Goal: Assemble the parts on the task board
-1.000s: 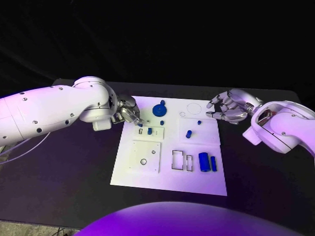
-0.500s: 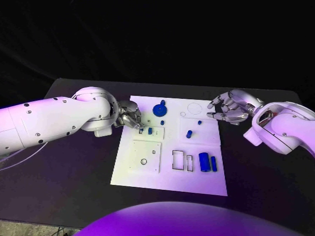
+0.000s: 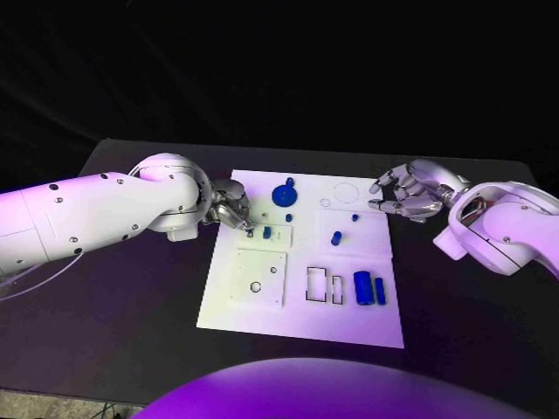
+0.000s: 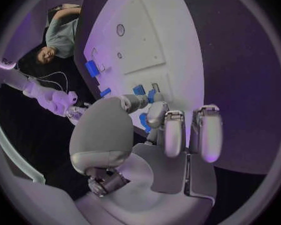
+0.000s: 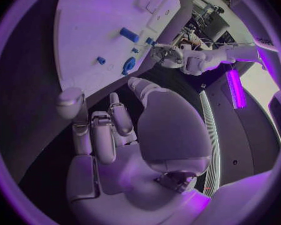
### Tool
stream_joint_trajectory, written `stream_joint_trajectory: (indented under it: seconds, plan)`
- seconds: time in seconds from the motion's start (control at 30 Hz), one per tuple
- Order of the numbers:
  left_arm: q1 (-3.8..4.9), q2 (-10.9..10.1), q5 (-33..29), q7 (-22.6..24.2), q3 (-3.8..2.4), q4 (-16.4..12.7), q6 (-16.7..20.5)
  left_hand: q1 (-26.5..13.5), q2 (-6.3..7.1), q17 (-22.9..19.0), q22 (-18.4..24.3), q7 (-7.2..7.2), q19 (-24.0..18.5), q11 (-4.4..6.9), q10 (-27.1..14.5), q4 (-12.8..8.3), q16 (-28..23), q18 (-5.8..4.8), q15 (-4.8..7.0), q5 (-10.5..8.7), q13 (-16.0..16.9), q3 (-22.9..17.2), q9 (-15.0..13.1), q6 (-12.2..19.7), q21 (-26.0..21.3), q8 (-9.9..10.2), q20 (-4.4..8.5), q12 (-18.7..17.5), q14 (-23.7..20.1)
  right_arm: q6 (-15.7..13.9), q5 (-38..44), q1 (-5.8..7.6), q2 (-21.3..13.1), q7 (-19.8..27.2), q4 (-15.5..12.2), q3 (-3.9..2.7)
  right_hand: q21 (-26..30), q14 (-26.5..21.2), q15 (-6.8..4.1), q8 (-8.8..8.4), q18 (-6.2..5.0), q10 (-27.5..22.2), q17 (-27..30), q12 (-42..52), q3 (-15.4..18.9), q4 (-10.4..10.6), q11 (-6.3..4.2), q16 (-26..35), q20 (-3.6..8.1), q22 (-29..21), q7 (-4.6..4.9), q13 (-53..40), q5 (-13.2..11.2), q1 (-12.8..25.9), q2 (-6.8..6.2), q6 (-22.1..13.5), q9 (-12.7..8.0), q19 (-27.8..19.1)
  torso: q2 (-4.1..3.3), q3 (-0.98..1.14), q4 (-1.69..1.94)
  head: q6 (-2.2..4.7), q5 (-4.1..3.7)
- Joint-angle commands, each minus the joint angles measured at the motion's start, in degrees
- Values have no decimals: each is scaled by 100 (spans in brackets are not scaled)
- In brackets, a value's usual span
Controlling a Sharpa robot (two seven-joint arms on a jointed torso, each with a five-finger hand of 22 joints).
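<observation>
Hovering at the task board's left edge, left hand nearest the small blue part; fingers curled, possibly empty. Right hand spread, idle.

We find no legible text, label, brand, number or sign in any view. Task board: we read no printed markings on white surface; only outlines of recesses and holes. Blue parts: no lettering visible. Both arms and both hands: we see plain white and silver surfaces, dark dots only, no characters. Table: plain black, unmarked.
</observation>
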State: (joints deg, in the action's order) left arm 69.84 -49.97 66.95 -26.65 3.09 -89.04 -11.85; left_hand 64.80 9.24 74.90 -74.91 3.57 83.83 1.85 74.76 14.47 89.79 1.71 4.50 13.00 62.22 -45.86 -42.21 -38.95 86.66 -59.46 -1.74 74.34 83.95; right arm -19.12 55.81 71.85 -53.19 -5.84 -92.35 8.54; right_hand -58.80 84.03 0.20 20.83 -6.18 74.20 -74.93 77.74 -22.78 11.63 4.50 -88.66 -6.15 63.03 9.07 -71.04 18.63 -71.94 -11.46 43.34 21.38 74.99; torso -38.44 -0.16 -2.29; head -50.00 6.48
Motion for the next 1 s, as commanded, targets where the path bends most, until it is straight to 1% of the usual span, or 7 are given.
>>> stream_joint_trajectory:
  seconds: [0.03,0.47,0.6,0.67,0.77,0.87,1.0]
  plan:
    - [-2,32,40,-54,-3,20,-254,33,1,1510,-1317,-117,483,9,38,-893,21,-86,53,8,3,-927,-6,-123,-10,-27,42,12,605,-1,15,-5,-1,49,-9,0,35,489,-5,36,-112,-26,-1159,4,-10,27,-15,21,5,-5,1,7,19,22,18,-57,9,-54,0,0,1,0,-13]
    - [-3,106,-7,-112,-2,93,-335,33,1,1510,-1317,-118,483,9,38,-893,21,-86,53,4,-1,-931,-6,-124,-9,-27,42,10,605,-54,-7,-5,-3,87,-10,0,171,454,-4,45,-139,-150,-1049,-89,-19,51,-14,72,3,-110,2,147,33,22,11,-71,7,-119,2,-2,1,0,-19]
    - [-3,114,-13,-118,-2,100,-342,32,1,1510,-1317,-119,483,9,37,-893,21,-86,53,-2,-6,-933,-5,-125,-10,-27,42,8,605,-191,-31,-5,-3,119,1,0,930,205,-18,97,-275,-561,-354,-482,-84,114,-25,460,9,-680,-3,679,46,-27,-4,-108,11,-486,3,-3,0,0,3]
    - [-3,117,-14,-123,-2,107,-344,32,1,1510,-1317,-119,483,9,37,-893,21,-86,53,-2,-6,-933,-5,-125,-10,-27,42,8,605,-270,-93,-5,-1,162,11,0,1794,-37,-28,135,-416,-1022,330,-1046,-154,161,-39,943,31,-1332,-12,1413,43,-60,-38,-147,10,-841,4,-2,1,0,-4]
    - [-3,122,-15,-128,-1,113,-347,32,1,1510,-1317,-119,483,9,37,-893,21,-86,53,-2,-6,-933,-5,-125,-10,-27,42,8,605,-327,-218,-5,3,221,25,1,2330,-523,-34,171,-422,-1840,1470,-2109,-241,198,-16,1896,-3,-1695,6,2697,64,-96,-66,-226,6,-1071,2,0,1,0,-12]
    - [-3,128,-8,-135,-1,117,-348,31,1,1510,-1317,-120,483,9,40,-892,21,-86,53,-7,-4,-936,-5,-126,-11,-27,43,8,605,-357,-337,-5,14,278,42,1,2956,-1372,58,297,-423,-2021,3314,-2846,-369,242,42,3820,-59,-2144,64,3357,68,-132,-103,-412,1,-1281,2,0,4,0,-15]
    - [-3,133,3,-145,-1,111,-363,31,1,1510,-1317,-120,483,9,40,-892,21,-86,53,-7,-4,-936,-5,-126,-11,-27,43,8,605,-379,-445,-5,23,347,61,2,3729,-1371,162,477,-429,-2018,3700,-3640,-459,268,132,5078,-171,-2808,131,4120,58,-139,-153,-557,-16,-1355,4,2,2,0,-10]
